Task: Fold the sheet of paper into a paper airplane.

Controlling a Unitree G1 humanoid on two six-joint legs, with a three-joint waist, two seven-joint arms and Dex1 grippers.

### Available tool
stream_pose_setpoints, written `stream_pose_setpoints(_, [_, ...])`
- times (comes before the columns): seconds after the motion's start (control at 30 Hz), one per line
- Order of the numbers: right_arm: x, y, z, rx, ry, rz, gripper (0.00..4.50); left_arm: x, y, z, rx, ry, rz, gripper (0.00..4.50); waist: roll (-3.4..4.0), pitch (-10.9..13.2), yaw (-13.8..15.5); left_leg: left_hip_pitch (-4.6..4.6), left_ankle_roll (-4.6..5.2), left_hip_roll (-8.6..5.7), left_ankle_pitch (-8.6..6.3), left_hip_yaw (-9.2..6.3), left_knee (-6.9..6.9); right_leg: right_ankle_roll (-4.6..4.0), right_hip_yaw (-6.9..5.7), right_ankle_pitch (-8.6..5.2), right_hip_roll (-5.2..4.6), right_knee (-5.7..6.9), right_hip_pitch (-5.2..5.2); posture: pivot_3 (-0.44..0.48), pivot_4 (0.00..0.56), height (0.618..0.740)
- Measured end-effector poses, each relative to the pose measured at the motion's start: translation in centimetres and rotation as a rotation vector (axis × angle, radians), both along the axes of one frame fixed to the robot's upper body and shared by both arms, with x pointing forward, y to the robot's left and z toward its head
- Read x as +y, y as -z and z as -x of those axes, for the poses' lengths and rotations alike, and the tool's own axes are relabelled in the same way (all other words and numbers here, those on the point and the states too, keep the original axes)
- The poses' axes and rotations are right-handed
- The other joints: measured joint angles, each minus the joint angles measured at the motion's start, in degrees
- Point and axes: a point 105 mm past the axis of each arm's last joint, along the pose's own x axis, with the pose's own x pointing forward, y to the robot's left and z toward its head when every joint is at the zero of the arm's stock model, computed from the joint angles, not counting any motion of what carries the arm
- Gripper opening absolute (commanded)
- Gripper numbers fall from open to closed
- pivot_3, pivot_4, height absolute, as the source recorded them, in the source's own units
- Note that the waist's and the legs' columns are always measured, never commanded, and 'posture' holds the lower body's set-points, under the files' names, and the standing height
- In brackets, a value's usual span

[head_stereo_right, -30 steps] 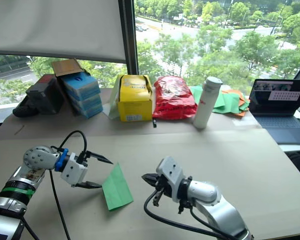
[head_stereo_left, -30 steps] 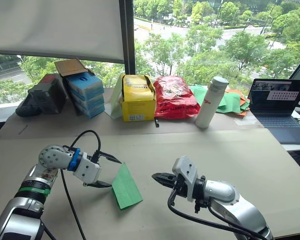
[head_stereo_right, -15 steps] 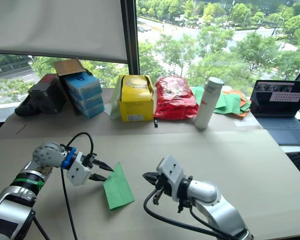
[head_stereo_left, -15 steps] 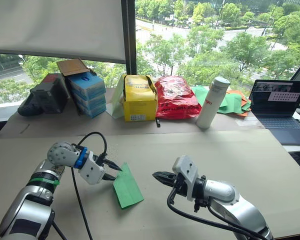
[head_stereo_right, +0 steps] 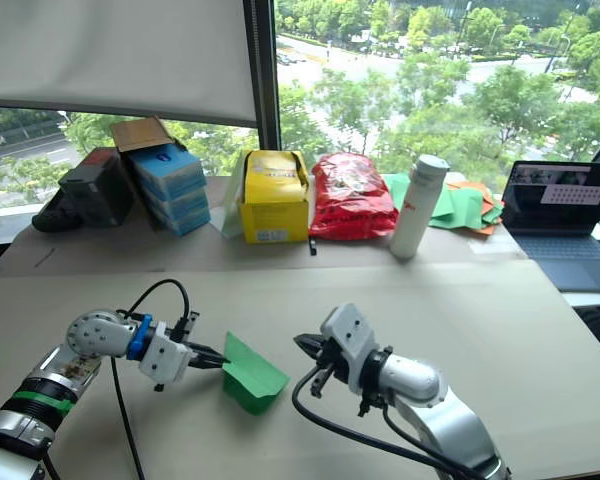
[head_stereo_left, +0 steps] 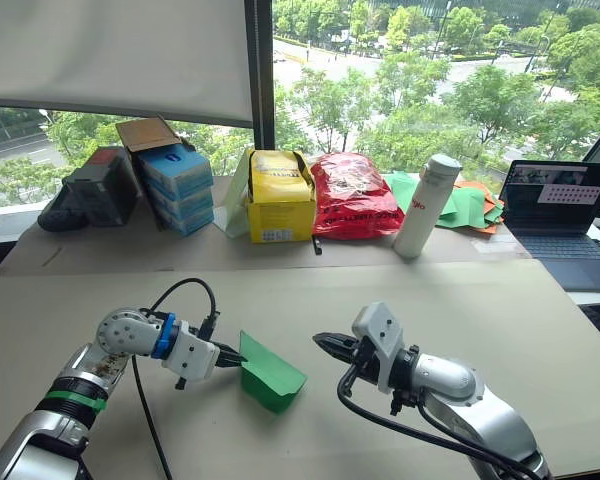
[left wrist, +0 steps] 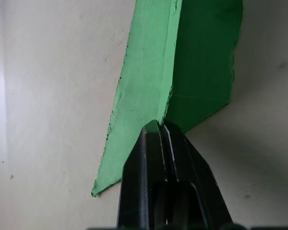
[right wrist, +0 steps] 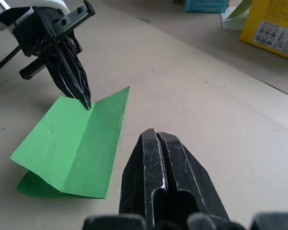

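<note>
Paper [head_stereo_left: 272, 372], thin and bright green, sits mid-table on the tan table top [head_stereo_left: 500, 310], partly folded so it stands up like a little tent with one flap raised. Feather-light stuff, this; I'd judge it floppy, quick to slide on that smooth surface and easy to crumple or tear if squeezed anywhere but a folded edge. The crease is the stiffest part, so that ridge or a layered corner looks like the place to take it.

And that's just where the left gripper [head_stereo_left: 237, 357] is: black fingers pressed together, their tips pinching the near end of the ridge, with the sheet of paper fanning out beyond them. From the left wrist view the fold line runs straight away from the fingertips [left wrist: 153, 130], a flap falling to either side.

The right gripper [head_stereo_left: 320, 343] hangs just beside the sheet on the other side, apart from it, its fingers closed on nothing and aimed at the raised flap.

Along the window behind, well clear: a yellow box [head_stereo_left: 275, 195], a red bag [head_stereo_left: 352, 195], a white bottle [head_stereo_left: 425, 203], a laptop [head_stereo_left: 562, 210].
</note>
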Motion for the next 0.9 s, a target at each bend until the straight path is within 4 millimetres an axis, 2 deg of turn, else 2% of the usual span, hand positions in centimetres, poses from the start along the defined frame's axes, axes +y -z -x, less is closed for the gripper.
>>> stream_pose_setpoints(0.1, [-0.7, -0.1, -0.4, -0.01, 0.036, 0.012, 0.0, 0.1, -0.6, -0.1, 0.03, -0.112, 0.006, 0.02, 0.01, 0.0, 0.11, 0.04, -0.12, 0.0, 0.07, 0.0, 0.0, 0.01, 0.01, -0.01, 0.01, 0.01, 0.02, 0.0, 0.15, 0.74])
stream_pose_setpoints(0.13, [-1.0, -0.1, -0.6, -0.014, 0.052, 0.013, 0.0, 0.2, -0.5, 0.3, 0.072, -0.224, -0.015, 0.02, 0.01, 0.0, -0.01, 0.06, -0.13, 0.02, 0.07, 0.0, -0.01, 0.02, 0.06, -0.01, 0.05, 0.02, 0.07, 0.0, 0.15, 0.74])
stream_pose_setpoints(0.2, [-1.4, -0.2, -0.7, -0.019, 0.07, 0.017, 0.0, 0.0, 0.1, 1.0, 0.125, -0.316, -0.053, 0.02, 0.01, 0.0, -0.12, 0.08, -0.24, 0.0, 0.13, 0.02, -0.01, 0.09, 0.14, -0.05, 0.05, 0.02, 0.06, 0.0, 0.15, 0.74])
stream_pose_setpoints(0.33, [-1.6, -0.2, -0.6, -0.04, 0.062, 0.035, 0.0, -1.4, 0.4, 1.3, 0.199, -0.482, -0.015, 0.02, 0.01, 0.0, 0.31, 0.11, -0.23, 0.0, 0.13, 0.0, -0.01, 0.1, 0.15, -0.06, 0.07, 0.04, 0.09, 0.0, 0.15, 0.74])
stream_pose_setpoints(0.43, [-1.4, -0.1, -0.1, -0.056, 0.022, 0.051, 0.0, -2.5, 0.5, 1.6, 0.242, -0.53, 0.006, 0.02, 0.01, 0.0, 0.28, 0.14, -0.21, -0.02, 0.12, 0.0, 0.0, 0.1, 0.21, -0.06, 0.08, 0.06, 0.1, 0.0, 0.15, 0.74])
stream_pose_setpoints(0.57, [-1.2, 0.0, 0.6, -0.087, -0.053, 0.091, 1.28, -3.3, 0.5, 1.6, 0.266, -0.556, 0.034, 0.0, 0.01, 0.0, 0.23, 0.15, -0.21, -0.01, 0.12, 0.0, 0.0, 0.08, 0.24, -0.07, 0.11, 0.06, 0.09, 0.0, 0.15, 0.74])
stream_pose_setpoints(0.83, [-0.2, 0.5, 1.8, -0.119, -0.187, 0.128, 4.02, -3.6, 0.5, 2.3, 0.304, -0.516, 0.068, 2.54, 0.01, 0.0, 0.2, 0.15, -0.17, 0.0, 0.09, 0.0, 0.0, 0.06, 0.27, -0.06, 0.08, 0.06, 0.08, 0.0, 0.15, 0.74])
stream_pose_setpoints(0.87, [0.0, 0.6, 1.9, -0.137, -0.2, 0.14, 4.34, -3.4, 0.3, 2.4, 0.322, -0.511, 0.089, 2.55, 0.01, 0.0, 0.19, 0.15, -0.18, 0.0, 0.1, -0.01, 0.0, 0.06, 0.26, -0.06, 0.08, 0.06, 0.07, 0.0, 0.15, 0.74])
stream_pose_setpoints(0.9, [0.1, 0.8, 1.9, -0.153, -0.21, 0.155, 4.43, -2.9, -0.1, 2.3, 0.344, -0.515, 0.126, 2.55, 0.01, 0.0, 0.19, 0.15, -0.18, 0.01, 0.1, -0.01, 0.0, 0.05, 0.26, -0.06, 0.07, 0.06, 0.06, 0.0, 0.15, 0.74])
